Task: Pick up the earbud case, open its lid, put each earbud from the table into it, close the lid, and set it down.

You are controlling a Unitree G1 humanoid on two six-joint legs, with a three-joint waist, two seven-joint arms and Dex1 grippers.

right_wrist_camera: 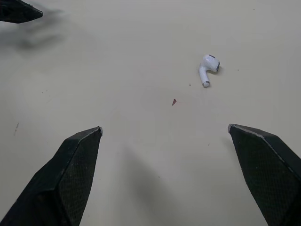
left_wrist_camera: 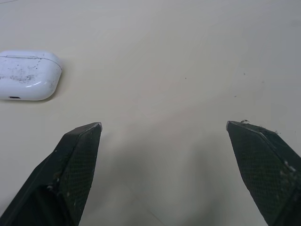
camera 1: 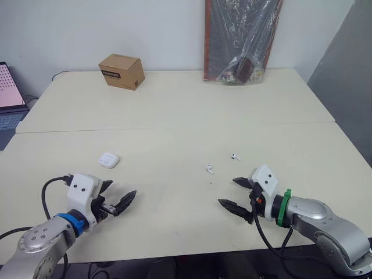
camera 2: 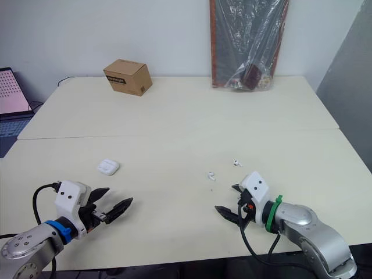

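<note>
— Head view first: where's the case?
— The case (camera 1: 108, 160) lies shut on the table (camera 1: 174, 104), toward its left edge and just farther from the near edge than the left gripper (camera 1: 123, 187). That gripper hovers near it, fingers spread wide and empty. The right gripper (camera 1: 226, 191), also wide and empty, is well apart from the case and near the two earbuds. The nearer earbud (camera 1: 209, 169) lies just beyond it, the farther earbud (camera 1: 235, 156) more toward the right edge.
— So the left arm fetches the case?
— I'd judge so; it's clearly the nearer one.
— Left wrist?
— The case (left_wrist_camera: 28, 75) sits ahead of the tips but outside the gap, past one finger (left_wrist_camera: 77, 155). Its long side runs along the line joining the tips, so the wrist likely must shift sideways before closing.
— Right wrist?
— The nearer earbud (right_wrist_camera: 208, 68) lies ahead, closer to one finger, stem pointing back toward the gripper. Nothing sits between the fingers.
</note>
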